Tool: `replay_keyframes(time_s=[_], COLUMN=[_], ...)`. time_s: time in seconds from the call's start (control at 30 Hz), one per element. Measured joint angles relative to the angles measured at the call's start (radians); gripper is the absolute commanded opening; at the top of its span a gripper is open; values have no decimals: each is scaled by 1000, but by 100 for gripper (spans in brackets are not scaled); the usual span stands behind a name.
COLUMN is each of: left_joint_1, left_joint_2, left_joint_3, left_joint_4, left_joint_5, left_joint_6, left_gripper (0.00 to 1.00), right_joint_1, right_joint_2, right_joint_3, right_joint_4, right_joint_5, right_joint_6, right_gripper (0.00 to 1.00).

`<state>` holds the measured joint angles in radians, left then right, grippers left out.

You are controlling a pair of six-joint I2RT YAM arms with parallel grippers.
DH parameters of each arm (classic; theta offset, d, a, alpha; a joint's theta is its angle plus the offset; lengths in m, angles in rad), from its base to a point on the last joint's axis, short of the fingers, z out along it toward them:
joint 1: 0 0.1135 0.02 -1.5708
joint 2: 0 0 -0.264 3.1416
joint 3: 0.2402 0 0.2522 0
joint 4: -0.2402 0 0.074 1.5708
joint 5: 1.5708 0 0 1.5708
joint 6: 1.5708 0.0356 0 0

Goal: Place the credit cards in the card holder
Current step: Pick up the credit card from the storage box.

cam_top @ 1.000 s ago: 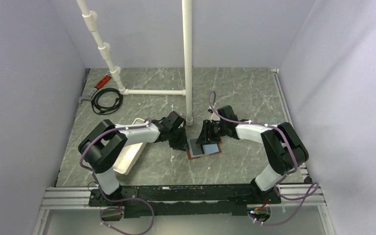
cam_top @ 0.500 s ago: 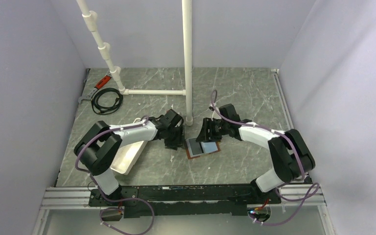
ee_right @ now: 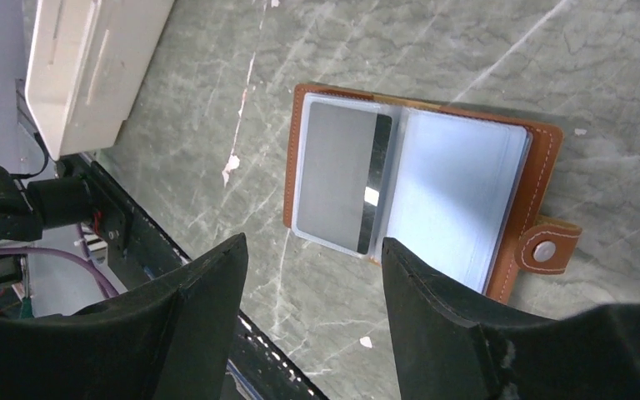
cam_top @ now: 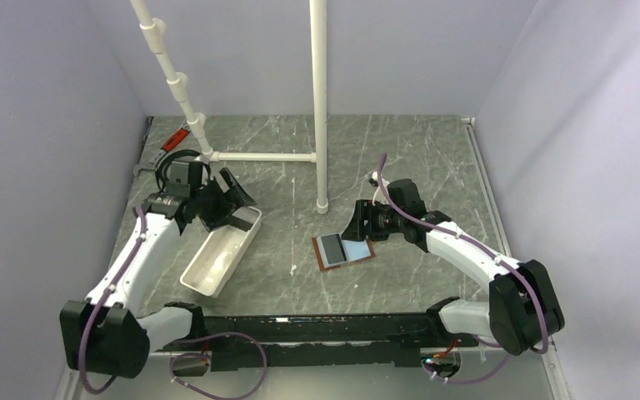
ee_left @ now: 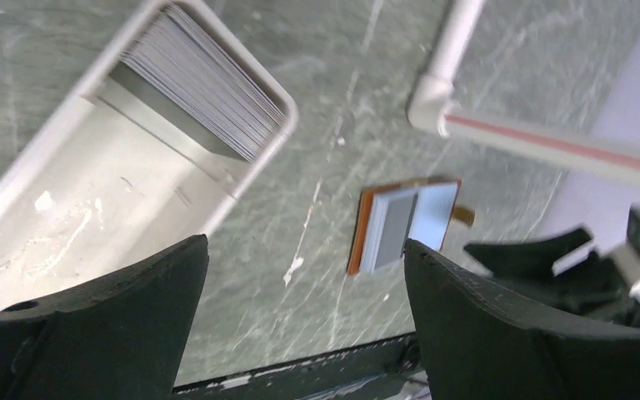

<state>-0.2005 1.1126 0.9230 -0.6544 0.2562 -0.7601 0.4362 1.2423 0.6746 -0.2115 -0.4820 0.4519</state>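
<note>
Left wrist camera: I am looking down past the left gripper (ee_left: pixel 304 250), its jaws standing wide apart with nothing between them. A white tray (ee_left: pixel 67 146) is lying on the bench (ee_left: pixel 333 75) at upper left, with a stack of credit cards (ee_left: pixel 204 83) standing on edge at one end. The card holder (ee_left: pixel 362 237) is lying open, well apart from the tray, showing a grey card (ee_left: pixel 394 229) beside a light blue pocket. A white pipe (ee_left: pixel 454 50) is crossing at upper right.

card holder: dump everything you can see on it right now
Tan-brown leather-look card holder with pale stitching, lying open and flat on the grey marbled table. Clear plastic sleeves inside: one holds a grey card with a dark stripe, the facing stack looks pale blue. A snap tab sticks out from the edge beside the blue stack. Nothing grips it.
</note>
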Motion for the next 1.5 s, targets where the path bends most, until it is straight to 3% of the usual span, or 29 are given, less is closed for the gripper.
replay_keyframes(time_s=[0.1, 0.27, 0.5, 0.77, 1.13, 1.5], left_joint_1=[81, 100, 99, 99, 100, 100], left_joint_2=[73, 174, 161, 168, 214, 186], left_joint_3=[-3, -66, -291, -326, -350, -357], left_joint_4=[25, 143, 372, 539, 642, 618], left_joint_5=[13, 3, -48, -77, -82, -113], left_joint_6=[-55, -171, -314, -373, -406, -405], left_gripper=[94, 92, 85, 72, 50, 40], right_joint_1=[0, 0, 0, 0, 0, 0], right_joint_2=[-4, -49, -96, -96, -87, -78], right_joint_3=[-16, -41, -50, -57, -74, -81], right_joint_4=[-5, -30, -31, -31, -29, -26], right_joint_5=[0, 1, 2, 1, 1, 1], right_joint_6=[0, 0, 1, 1, 3, 4], right_gripper=[62, 62, 62, 61, 59, 59])
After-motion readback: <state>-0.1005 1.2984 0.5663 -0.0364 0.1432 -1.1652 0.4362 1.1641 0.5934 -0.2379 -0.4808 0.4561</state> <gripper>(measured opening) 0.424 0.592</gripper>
